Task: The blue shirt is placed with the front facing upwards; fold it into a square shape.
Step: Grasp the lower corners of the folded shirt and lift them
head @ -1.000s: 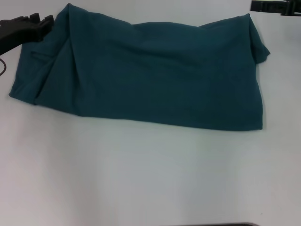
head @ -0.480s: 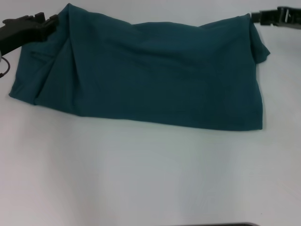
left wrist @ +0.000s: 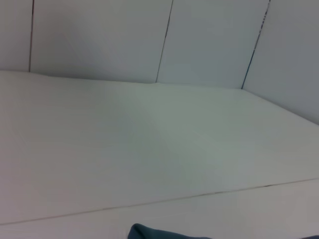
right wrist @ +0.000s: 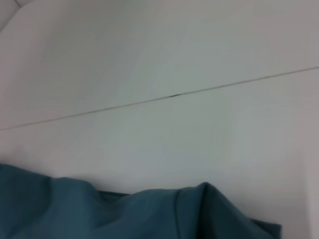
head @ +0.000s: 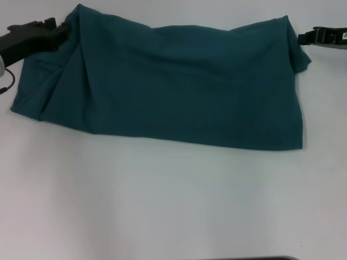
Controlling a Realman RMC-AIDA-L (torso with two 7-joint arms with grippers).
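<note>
Head view shows the blue shirt (head: 162, 86) lying on the white surface (head: 162, 206). It is folded into a long band that runs from 9 o'clock to 3 o'clock across the far half of the picture. The cloth is flat in the middle and has some soft wrinkles near its left end. No letters show on the side that faces up. One sleeve sticks out a little at the right end, near 2 o'clock.

The left gripper (head: 58, 30) is at 10 o'clock, and its black tip hovers above the far left corner of the shirt. I cannot tell if its jaws are together or apart.

The right gripper (head: 303, 38) is at 2 o'clock, just beside the far right corner of the shirt. It is still up above the white surface, so it seems not to touch. I cannot tell if its jaws are apart or closed.

Left wrist view shows mostly bare white surface and a grey wall (left wrist: 149, 40) with thin dark lines. Only a tiny bit of blue cloth peeks in at the picture's edge.

Right wrist view shows a bumpy edge of the shirt lying on the white surface, with one thin dark line across the surface behind it.
</note>
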